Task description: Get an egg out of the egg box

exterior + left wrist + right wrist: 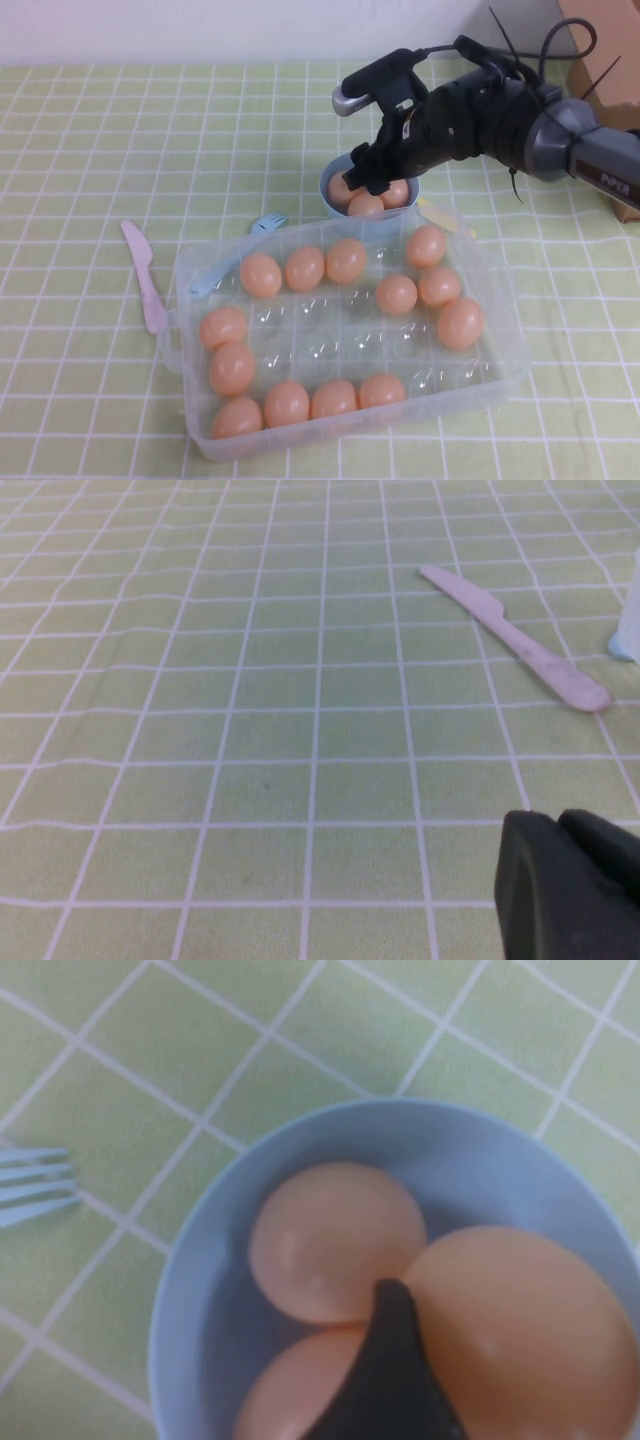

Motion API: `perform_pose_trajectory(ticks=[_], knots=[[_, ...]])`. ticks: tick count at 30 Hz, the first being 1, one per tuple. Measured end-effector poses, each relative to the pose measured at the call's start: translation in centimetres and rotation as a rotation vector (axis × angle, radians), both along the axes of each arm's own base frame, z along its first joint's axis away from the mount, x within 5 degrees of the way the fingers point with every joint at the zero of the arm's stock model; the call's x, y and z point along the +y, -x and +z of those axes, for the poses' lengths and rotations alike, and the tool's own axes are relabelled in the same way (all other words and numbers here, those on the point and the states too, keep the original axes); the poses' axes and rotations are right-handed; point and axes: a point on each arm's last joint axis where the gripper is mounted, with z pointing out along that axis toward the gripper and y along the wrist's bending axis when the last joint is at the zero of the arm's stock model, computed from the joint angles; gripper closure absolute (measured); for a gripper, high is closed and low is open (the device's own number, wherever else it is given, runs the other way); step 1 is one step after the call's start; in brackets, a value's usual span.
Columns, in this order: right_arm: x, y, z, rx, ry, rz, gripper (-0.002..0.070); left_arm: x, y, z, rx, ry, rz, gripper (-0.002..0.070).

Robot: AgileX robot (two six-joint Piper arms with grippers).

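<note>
The egg box (pixel 497 372) is a clear plastic case lying open in the near middle of the table, with several tan eggs (pixel 304 268) in its cells. My right gripper (pixel 384 178) hangs low over the small light-blue bowl (pixel 329 181) just behind the box. In the right wrist view one black finger (pixel 390 1360) presses against a large egg (pixel 520 1330) inside the bowl (pixel 200 1280), beside two other eggs; the other finger is out of frame. My left gripper (pixel 562 825) is shut and empty over bare cloth at the left, outside the high view.
A pink plastic knife (pixel 145 275) lies left of the box and also shows in the left wrist view (pixel 515 638). A blue fork (pixel 262 226) lies left of the bowl. A cardboard box (pixel 612 50) stands at the back right.
</note>
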Motion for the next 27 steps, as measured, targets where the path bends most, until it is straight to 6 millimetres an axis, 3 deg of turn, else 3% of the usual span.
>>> perform_pose_trajectory(ticks=[5,9,11,14,16,19,27], knots=[[0.1,0.3,1.3,-0.010,-0.053,-0.010,0.0194,0.0,0.0,0.0,0.000,0.000,0.000,0.0678],[-0.1,1.3,4.5,-0.050,-0.078,-0.003,0.0212,0.0,0.0,0.0,0.000,0.000,0.000,0.0678],[-0.2,2.3,6.1,-0.063,-0.094,-0.004,0.0248,0.0,0.0,0.0,0.000,0.000,0.000,0.0678],[-0.9,4.4,8.0,-0.080,-0.149,-0.025,0.0381,0.0,0.0,0.0,0.000,0.000,0.000,0.0678],[-1.6,6.4,8.8,-0.113,-0.190,-0.022,0.0524,0.0,0.0,0.0,0.000,0.000,0.000,0.0678],[-3.0,10.1,10.4,-0.199,-0.257,0.002,0.0640,0.0,0.0,0.0,0.000,0.000,0.000,0.0678],[-8.6,20.9,13.2,-0.406,-0.331,0.089,0.0689,0.0,0.0,0.0,0.000,0.000,0.000,0.0678]])
